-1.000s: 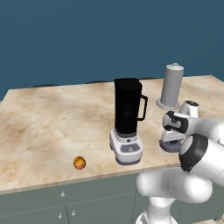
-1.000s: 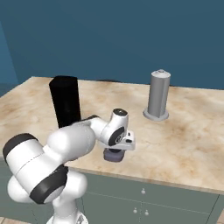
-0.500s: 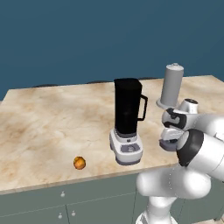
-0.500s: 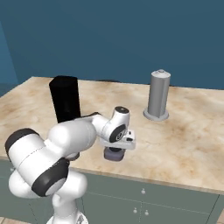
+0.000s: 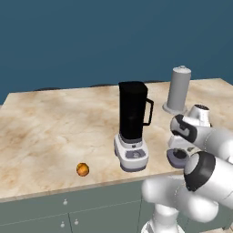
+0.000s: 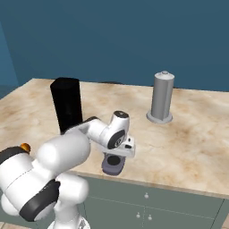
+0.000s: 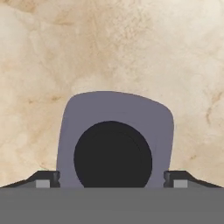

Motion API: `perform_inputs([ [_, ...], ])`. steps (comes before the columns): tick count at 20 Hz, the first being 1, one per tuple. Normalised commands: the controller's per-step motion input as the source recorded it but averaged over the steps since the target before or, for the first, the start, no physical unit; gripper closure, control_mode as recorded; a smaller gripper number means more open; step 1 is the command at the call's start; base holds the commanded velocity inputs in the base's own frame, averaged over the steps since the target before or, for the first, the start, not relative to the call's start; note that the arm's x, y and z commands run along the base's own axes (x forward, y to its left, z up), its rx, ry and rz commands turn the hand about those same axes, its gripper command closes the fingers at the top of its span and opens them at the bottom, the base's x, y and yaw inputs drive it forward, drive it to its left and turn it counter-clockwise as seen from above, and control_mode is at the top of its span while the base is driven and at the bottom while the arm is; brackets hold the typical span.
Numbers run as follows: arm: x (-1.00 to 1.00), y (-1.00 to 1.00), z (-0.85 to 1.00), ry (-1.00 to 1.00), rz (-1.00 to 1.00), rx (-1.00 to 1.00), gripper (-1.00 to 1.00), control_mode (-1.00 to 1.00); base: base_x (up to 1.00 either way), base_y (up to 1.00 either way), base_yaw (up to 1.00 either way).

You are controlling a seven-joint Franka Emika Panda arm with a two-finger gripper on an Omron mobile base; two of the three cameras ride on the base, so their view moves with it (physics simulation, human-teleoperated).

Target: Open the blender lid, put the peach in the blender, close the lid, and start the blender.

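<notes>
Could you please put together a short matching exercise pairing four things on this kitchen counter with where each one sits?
Things:
1. small orange-brown peach
2. flat dark grey blender lid with black round knob
3. plain grey cylinder on a round foot
4. tall black blender on a white-grey base

Places:
A. far back on the counter, behind the arm
B. lying on the counter under the gripper
C. near the front edge, left of the blender base
D. mid-counter, jar top uncovered

Pairs: 1-C, 2-B, 3-A, 4-D
</notes>
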Motion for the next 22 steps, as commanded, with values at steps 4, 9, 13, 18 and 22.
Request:
perform_inputs([
  [4, -0.19, 0.05, 0.21, -0.05, -0.04, -0.02, -1.0, -1.0, 0.0, 0.0, 0.0],
  [9, -0.01, 0.03, 0.3, -0.1, -0.03, -0.04, -1.0, -1.0, 0.0, 0.0, 0.0],
  [13, -0.32, 0.01, 0.61, -0.17, -0.06, -0.04, -1.0, -1.0, 0.0, 0.0, 0.0],
  [18, -0.84, 0.21, 0.71, -0.21, -0.07, -0.03, -1.0, -1.0, 0.0, 0.0, 0.0],
  [22, -0.81, 0.63, 0.77, -0.19, -0.02, -0.04, -1.0, -1.0, 0.0, 0.0, 0.0],
])
